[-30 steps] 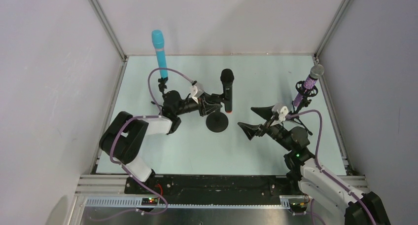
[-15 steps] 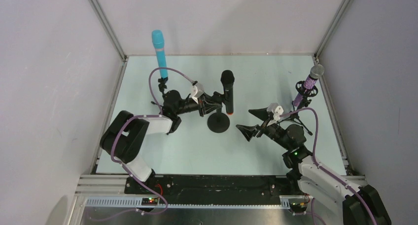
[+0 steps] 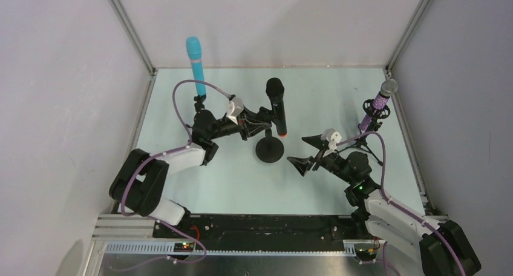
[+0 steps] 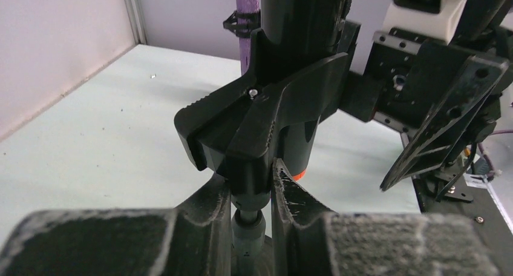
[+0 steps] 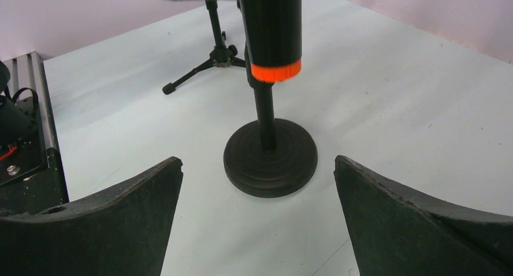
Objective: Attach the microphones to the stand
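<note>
The black microphone [image 3: 276, 105] with an orange end [image 5: 276, 71] sits in the clip [image 4: 266, 112] of a round-base stand [image 3: 268, 150] at mid table. My left gripper [image 3: 261, 120] is shut on the stand's post [image 4: 248, 218] just under the clip. My right gripper [image 3: 307, 151] is open and empty, to the right of the stand's base [image 5: 270, 157]. The cyan microphone [image 3: 194, 64] stands upright in a stand at the back left. The glittery purple microphone [image 3: 380, 99] with a silver head sits on a tripod stand at the right.
The tripod legs [image 5: 209, 61] of the cyan microphone's stand spread behind the round base. The purple microphone's tripod [image 3: 369, 140] stands close behind my right arm. Enclosure walls [image 3: 130, 40] ring the table. A black rail [image 3: 260, 224] runs along the near edge.
My left gripper has shifted slightly up and left with the post, and the black microphone leans with it. My right gripper has moved left, nearer the stand's base.
</note>
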You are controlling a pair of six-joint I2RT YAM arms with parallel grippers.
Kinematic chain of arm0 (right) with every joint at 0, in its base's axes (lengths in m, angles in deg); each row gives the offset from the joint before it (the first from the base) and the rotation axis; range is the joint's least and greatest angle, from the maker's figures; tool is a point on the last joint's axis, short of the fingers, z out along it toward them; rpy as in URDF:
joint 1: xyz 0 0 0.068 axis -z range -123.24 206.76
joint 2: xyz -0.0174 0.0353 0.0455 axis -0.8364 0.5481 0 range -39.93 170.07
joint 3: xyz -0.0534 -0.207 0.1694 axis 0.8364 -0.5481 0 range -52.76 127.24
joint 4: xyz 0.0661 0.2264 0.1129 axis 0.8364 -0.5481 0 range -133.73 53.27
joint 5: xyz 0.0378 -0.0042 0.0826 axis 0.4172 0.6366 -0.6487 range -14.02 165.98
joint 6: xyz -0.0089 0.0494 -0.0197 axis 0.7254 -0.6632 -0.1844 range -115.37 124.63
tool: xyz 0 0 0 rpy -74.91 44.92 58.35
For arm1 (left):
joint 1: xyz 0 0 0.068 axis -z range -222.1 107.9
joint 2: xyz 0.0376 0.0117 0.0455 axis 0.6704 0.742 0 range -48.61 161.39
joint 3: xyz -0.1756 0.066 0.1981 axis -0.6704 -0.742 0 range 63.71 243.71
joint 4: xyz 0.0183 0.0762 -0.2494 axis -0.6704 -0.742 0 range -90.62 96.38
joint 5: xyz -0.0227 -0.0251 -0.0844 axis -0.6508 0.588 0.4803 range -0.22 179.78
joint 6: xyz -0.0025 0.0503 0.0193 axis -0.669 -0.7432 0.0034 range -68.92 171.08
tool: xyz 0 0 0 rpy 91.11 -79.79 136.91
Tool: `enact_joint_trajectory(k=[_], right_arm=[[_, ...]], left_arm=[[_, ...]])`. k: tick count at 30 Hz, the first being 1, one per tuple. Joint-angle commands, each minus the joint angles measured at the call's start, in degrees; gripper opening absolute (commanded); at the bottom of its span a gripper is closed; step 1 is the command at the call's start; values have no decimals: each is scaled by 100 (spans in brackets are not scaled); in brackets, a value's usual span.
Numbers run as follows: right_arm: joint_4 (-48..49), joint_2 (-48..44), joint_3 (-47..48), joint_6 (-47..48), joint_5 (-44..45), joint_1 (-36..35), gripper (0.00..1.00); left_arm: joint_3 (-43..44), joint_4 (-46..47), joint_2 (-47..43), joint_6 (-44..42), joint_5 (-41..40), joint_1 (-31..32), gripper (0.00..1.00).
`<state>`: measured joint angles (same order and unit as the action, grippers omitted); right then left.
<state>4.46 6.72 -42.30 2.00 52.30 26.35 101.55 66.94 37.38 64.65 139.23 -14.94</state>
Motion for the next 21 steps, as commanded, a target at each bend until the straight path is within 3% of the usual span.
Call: enact_joint_trajectory(k=[1, 21], right_arm=[[235, 116, 125, 224, -15, -141, 100], [1687, 1543, 329, 600, -88, -424, 100]], left_arm=[[154, 631, -527, 277, -187, 96, 0], [570, -118, -1112, 347, -625, 818, 0]])
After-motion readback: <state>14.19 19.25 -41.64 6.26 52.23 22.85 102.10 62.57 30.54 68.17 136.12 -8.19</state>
